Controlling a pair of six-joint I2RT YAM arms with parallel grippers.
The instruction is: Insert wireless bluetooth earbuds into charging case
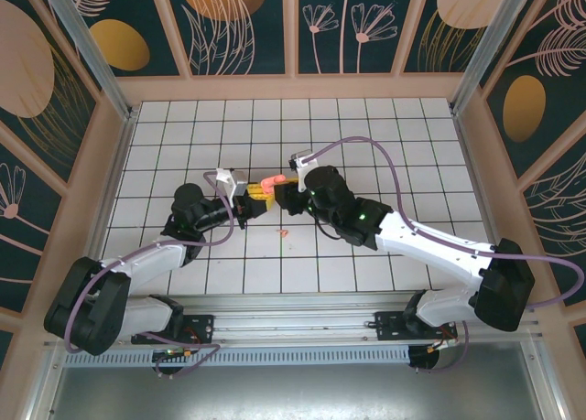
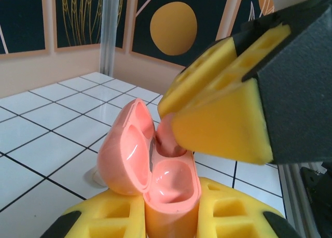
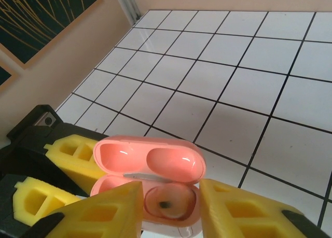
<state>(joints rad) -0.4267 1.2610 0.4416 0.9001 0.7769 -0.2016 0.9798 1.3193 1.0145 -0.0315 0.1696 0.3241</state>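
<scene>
The pink charging case (image 2: 171, 196) stands upright with its lid (image 2: 127, 150) swung open, and my left gripper (image 2: 171, 220) is shut on its body. In the top view the case (image 1: 267, 182) sits between the left gripper (image 1: 247, 194) and the right gripper (image 1: 282, 191). My right gripper (image 3: 171, 192) hovers right over the case with its jaws apart. One peach earbud (image 3: 170, 201) sits in a socket between the yellow fingers, and neither finger touches it. From the left wrist view that earbud (image 2: 167, 137) is in the far socket under the right fingers (image 2: 223, 119). The near socket holds nothing.
A tiny red-orange speck (image 1: 284, 231) lies on the white tiled floor (image 1: 366, 145) just in front of the grippers. A small pale thing (image 2: 96, 177) peeks out from behind the lid; I cannot tell what it is. Walls ring the floor.
</scene>
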